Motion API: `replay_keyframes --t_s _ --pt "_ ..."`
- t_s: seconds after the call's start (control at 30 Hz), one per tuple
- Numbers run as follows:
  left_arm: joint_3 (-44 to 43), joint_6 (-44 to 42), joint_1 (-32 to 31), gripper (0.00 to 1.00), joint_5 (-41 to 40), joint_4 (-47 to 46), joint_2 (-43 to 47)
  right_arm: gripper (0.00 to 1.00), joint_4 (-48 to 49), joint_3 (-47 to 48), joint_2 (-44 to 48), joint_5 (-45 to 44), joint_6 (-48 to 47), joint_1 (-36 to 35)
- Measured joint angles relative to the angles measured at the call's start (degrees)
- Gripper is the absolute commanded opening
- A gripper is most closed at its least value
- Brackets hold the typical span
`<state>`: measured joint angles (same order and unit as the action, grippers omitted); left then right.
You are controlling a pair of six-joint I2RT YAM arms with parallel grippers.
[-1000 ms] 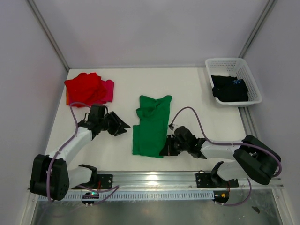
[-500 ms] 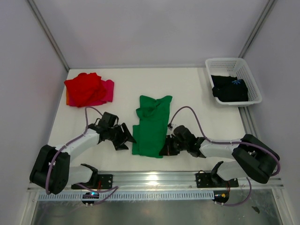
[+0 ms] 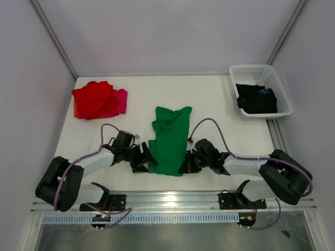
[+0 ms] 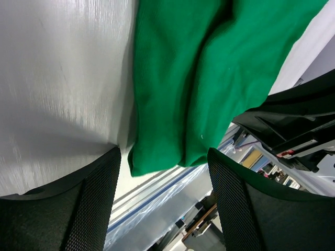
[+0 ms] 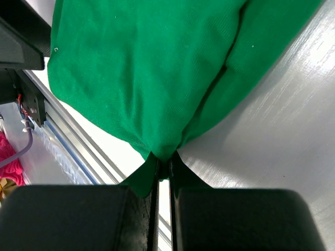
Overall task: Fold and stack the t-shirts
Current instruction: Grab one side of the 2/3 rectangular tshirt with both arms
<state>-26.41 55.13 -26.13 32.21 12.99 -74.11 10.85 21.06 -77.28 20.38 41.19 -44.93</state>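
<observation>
Green t-shirt lies by the front rail, bare table to its left. Left gripper slid up to its corner, fingers wide; right gripper pinches the hem

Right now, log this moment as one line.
left gripper: open at green t-shirt near-left corner | right gripper: shut on near-right corner | red t-shirt, pink t-shirt: heaped far-left | black t-shirt: in basket

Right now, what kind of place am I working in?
Probably a robot test booth, not a home: a white table boxed in by plain wall panels, a metal mounting rail along its near edge, and a green shirt and white basket laid out.
</observation>
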Motion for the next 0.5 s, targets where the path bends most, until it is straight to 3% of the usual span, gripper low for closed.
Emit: replay_keyframes --t_s 0.27,0.33,0.37,0.4,0.5 --pt "-0.59 3.37 -2.54 0.69 3.96 -9.33 -7.37 0.03 -1.75 0.74 -0.02 0.55 -0.85 0.61" --pt "-1.31 3.65 -3.58 0.62 4.26 -10.71 -8.92 0.03 -2.21 0.92 -0.02 0.66 -1.01 0.81" --pt "-1.51 3.82 -4.00 0.55 4.24 -11.19 -9.53 0.03 -2.29 0.92 -0.02 0.68 -1.03 0.92" --pt "-1.55 3.80 -4.35 0.29 3.96 -11.50 -10.03 0.03 -2.32 0.92 -0.02 0.79 -1.03 0.98" --pt "-1.55 3.45 -4.83 0.03 2.56 -11.52 -11.45 0.03 -2.38 0.92 0.00 0.98 -1.11 1.25"
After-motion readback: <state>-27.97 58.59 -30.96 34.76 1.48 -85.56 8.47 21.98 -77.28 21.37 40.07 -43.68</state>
